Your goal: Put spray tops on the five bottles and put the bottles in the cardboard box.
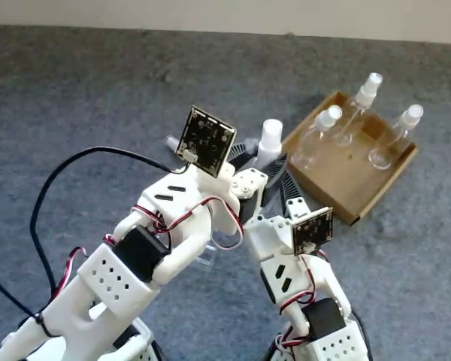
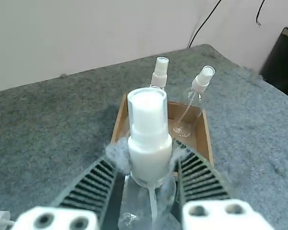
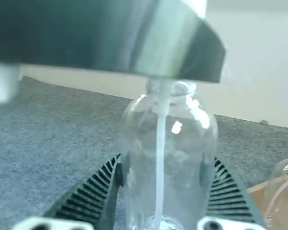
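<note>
my right pincer (image 3: 166,165) is clenched round the belly of a clear bottle (image 3: 168,143), one ribbed finger (image 3: 93,191) on each side. the bottle stands upright with a thin white tube (image 3: 159,158) running down its middle. just above, my left pincer (image 2: 148,158) is grasping the white spray top (image 2: 148,129) at its collar. the top sits on the bottle's neck, and i cannot tell whether it is screwed home. from the high view my two arms meet over the grey carpet (image 1: 98,83), with the spray top poking up between them. just beyond lies the cardboard box (image 1: 346,180), shallow and open. in it stand one capped bottle (image 1: 316,139) nearest me, a second capped bottle (image 1: 357,109) at the far corner, and a third capped bottle (image 1: 395,139) toward my right. past the carpet's far edge is a pale wall (image 1: 210,11).
</note>
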You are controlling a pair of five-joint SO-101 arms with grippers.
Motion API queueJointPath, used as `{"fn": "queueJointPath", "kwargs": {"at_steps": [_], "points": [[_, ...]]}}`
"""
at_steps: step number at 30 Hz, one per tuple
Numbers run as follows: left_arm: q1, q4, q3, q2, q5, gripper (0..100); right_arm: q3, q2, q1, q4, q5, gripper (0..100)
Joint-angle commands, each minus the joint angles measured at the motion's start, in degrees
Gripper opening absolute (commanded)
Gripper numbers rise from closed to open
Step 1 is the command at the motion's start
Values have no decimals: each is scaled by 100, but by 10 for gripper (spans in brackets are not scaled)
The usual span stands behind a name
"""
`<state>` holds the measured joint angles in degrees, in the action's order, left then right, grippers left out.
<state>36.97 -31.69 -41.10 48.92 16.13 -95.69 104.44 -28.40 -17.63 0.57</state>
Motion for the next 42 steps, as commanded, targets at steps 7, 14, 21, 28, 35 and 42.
{"fn": "queueJointPath", "kwargs": {"at_steps": [7, 14, 21, 28, 35, 42], "points": [[-75, 88, 31, 119, -299, 5, -664, 92, -4, -31, -9, 183], [-92, -475, 4, 119, -1046, 5, -664, 92, -31, -233, -9, 183], [-92, -484, 4, 119, -1046, 5, -664, 92, -22, -233, -9, 183], [-101, -492, 48, 119, -1055, 12, -664, 92, -22, -242, -9, 183], [-409, -659, 22, 576, -1037, 191, -664, 92, -13, -242, -9, 183], [-488, -1099, 57, 1349, -1073, 190, -664, 92, -13, -242, -9, 183]]}}
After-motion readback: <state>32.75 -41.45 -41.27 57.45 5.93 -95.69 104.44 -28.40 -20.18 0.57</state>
